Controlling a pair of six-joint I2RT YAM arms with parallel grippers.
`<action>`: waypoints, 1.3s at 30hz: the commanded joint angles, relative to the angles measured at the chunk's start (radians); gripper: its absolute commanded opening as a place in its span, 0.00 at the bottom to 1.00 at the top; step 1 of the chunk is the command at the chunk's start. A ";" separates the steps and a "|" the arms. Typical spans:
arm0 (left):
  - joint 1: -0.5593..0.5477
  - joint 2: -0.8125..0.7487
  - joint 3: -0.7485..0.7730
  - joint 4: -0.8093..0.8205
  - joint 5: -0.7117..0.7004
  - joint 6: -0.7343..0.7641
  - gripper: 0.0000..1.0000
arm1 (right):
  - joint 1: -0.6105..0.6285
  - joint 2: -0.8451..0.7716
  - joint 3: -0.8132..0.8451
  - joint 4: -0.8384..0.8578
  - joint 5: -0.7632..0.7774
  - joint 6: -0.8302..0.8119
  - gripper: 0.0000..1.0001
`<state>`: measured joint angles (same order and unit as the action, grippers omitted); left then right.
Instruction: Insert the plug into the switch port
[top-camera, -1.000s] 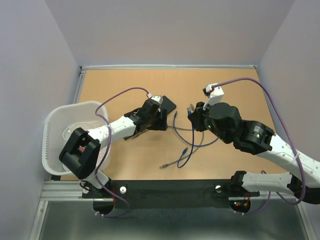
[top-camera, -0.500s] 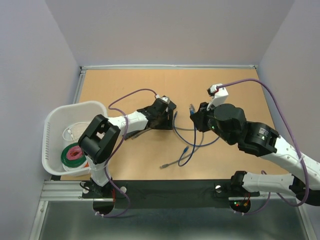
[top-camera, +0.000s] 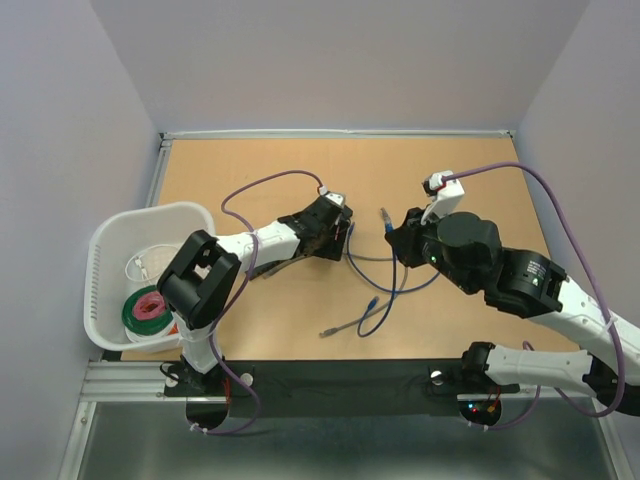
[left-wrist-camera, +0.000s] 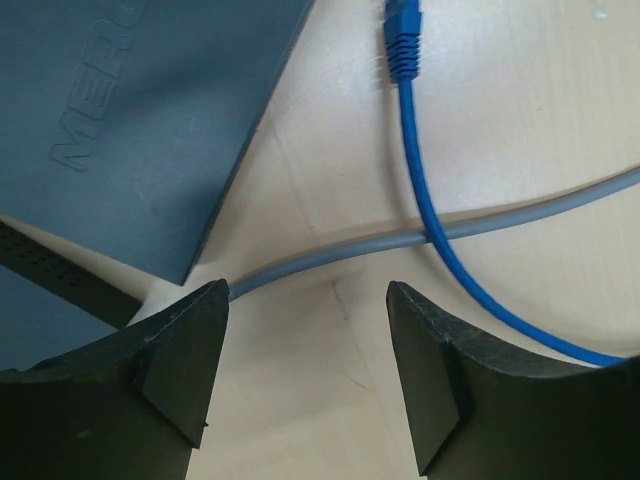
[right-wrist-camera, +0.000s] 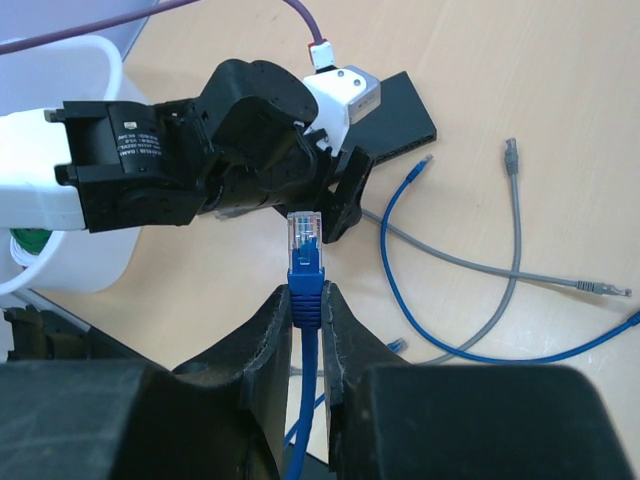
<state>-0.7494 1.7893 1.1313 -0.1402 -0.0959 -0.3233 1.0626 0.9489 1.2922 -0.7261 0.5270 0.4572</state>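
Observation:
The switch (left-wrist-camera: 130, 120) is a flat dark box lying on the table, and it shows as a black slab (right-wrist-camera: 400, 110) in the right wrist view. From above it is mostly hidden under my left wrist. My left gripper (left-wrist-camera: 305, 330) is open at the switch's corner, with only bare table between its fingers. My right gripper (right-wrist-camera: 308, 295) is shut on the blue plug (right-wrist-camera: 305, 235), whose clear tip points up and away towards the left gripper (right-wrist-camera: 340, 195). In the top view the plug (top-camera: 386, 218) is held just right of the left gripper (top-camera: 335, 235).
A grey cable (left-wrist-camera: 480, 225) and a loose blue cable (left-wrist-camera: 420, 190) with its own plug (left-wrist-camera: 403, 30) cross just beyond the left fingertips. More cable loops (top-camera: 375, 300) lie mid-table. A white basket (top-camera: 110, 250) with coloured spools (top-camera: 150, 308) stands at the left edge. Walls close in on three sides.
My left arm has swung so that its gripper sits lower, at the switch's right side, uncovering the basket. The right gripper has drifted slightly right with the plug.

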 joint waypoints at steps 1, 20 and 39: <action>-0.001 -0.015 0.035 -0.052 -0.065 0.072 0.76 | 0.004 0.004 -0.004 0.033 -0.001 0.009 0.00; -0.005 0.081 0.039 -0.032 0.014 0.090 0.23 | 0.004 -0.016 -0.025 0.031 -0.004 0.028 0.00; -0.217 0.231 0.309 0.042 0.295 -0.339 0.00 | 0.004 -0.059 0.099 -0.032 0.082 -0.038 0.01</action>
<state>-0.9508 1.9911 1.4014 -0.1913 0.0795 -0.4942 1.0626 0.9092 1.2957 -0.7532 0.5476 0.4511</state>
